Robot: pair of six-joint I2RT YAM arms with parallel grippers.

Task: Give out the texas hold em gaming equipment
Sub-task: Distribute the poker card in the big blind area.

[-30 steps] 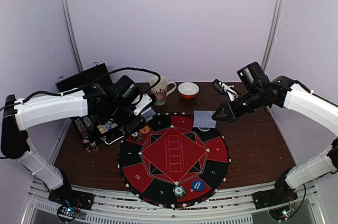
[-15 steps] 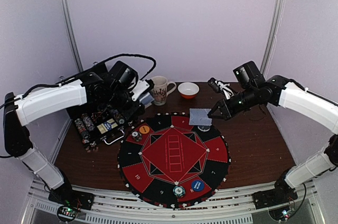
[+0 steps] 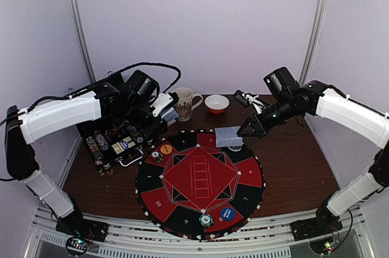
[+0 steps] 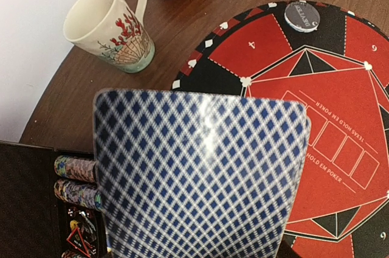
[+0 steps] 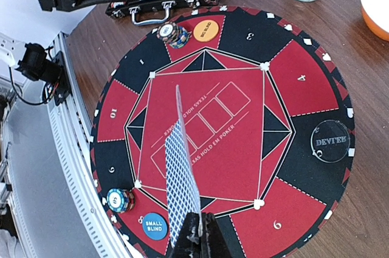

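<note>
My left tool [image 3: 165,112] is clamped on a stack of cards [image 4: 200,173], whose blue-checked backs fill most of its own camera view. A second ago it hung lower, over the rim of the mat [image 3: 200,176]. Now it has drawn up and back, so the open case [image 3: 115,142] lies below it on its left and the mug [image 3: 185,103] stands just beside it on its right. I take that as the deck hand clearing away from the mat, not as a deal from this side.

Below and ahead of that tool, an orange disc [image 3: 166,148] and a chip stack [image 3: 157,156] sit close together on the mat's rim. A blue disc [image 5: 155,224] and another chip stack [image 5: 120,199] sit on the opposite rim, well apart from both tools.

My right tool [image 5: 196,237] is pressed together on a single card [image 5: 181,179], held on edge above the red field. A dark disc [image 5: 330,140] lies on the mat off to the card's side. This tool has slid a little leftward in the last second, and the card hangs much as it did then. So one card is in the air, and I can see none lying at any numbered seat: by my reckoning the chips and discs are partly out and the dealing has barely begun.
</note>
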